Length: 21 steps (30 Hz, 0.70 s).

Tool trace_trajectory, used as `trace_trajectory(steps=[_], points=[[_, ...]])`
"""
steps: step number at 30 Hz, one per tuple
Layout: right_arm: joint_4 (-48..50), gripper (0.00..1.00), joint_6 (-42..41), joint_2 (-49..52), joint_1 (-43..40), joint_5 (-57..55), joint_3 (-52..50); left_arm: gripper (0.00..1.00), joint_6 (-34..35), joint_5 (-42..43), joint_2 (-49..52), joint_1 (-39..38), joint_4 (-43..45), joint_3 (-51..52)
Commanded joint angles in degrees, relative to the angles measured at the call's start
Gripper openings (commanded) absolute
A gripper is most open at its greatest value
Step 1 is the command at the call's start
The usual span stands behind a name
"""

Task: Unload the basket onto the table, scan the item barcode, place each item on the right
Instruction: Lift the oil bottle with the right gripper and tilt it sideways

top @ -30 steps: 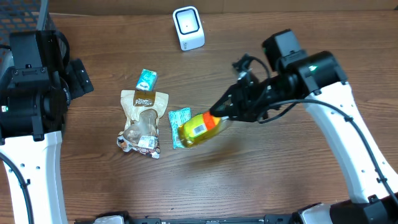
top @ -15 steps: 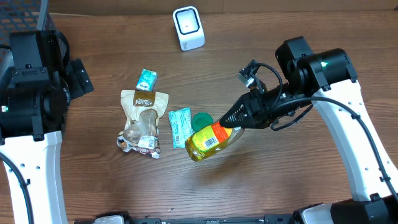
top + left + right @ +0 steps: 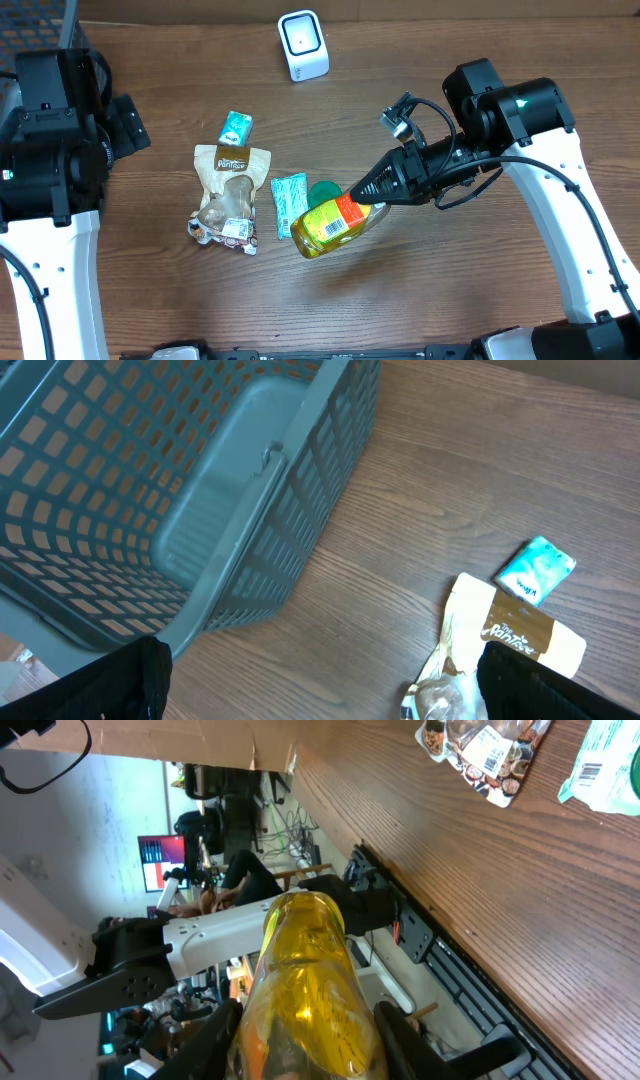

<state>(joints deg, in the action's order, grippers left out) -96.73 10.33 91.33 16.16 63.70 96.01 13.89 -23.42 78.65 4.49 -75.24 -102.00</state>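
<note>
The right end effector (image 3: 368,192) pinches a clear yellow plastic bottle with an orange-and-yellow label (image 3: 322,232), apparently lifted off the wooden bench (image 3: 450,290) at centre frame, its barcode (image 3: 335,227) facing up. Presenting seems the step in hand. Next, that barcode needs turning toward the white boxy scanner (image 3: 302,44) at upper centre.

Yellow bottle (image 3: 335,225), held by the right gripper (image 3: 367,202), is displaced rightward and lower in the overhead view; a green round item (image 3: 322,191) is uncovered.

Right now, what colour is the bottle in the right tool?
It is a transparent yellow plastic bottle; the right wrist view shows it best.
</note>
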Motion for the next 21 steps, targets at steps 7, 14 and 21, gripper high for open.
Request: trace_trajectory(steps=[7, 14, 21], points=[[5.6, 0.04, 0.6, -1.4, 0.0, 0.5, 2.0, 1.00, -0.6, -0.9, 0.1, 0.0, 0.1, -1.1], [12.0, 0.04, 0.0, -1.4, 0.1, -11.9, 1.7, 1.00, -0.6, -0.9, 0.1, 0.0, 0.1, -1.1], [19.7, 0.04, 0.0, -1.4, 0.3, -27.4, 1.7, 1.00, -0.6, -0.9, 0.1, 0.0, 0.1, -1.1]])
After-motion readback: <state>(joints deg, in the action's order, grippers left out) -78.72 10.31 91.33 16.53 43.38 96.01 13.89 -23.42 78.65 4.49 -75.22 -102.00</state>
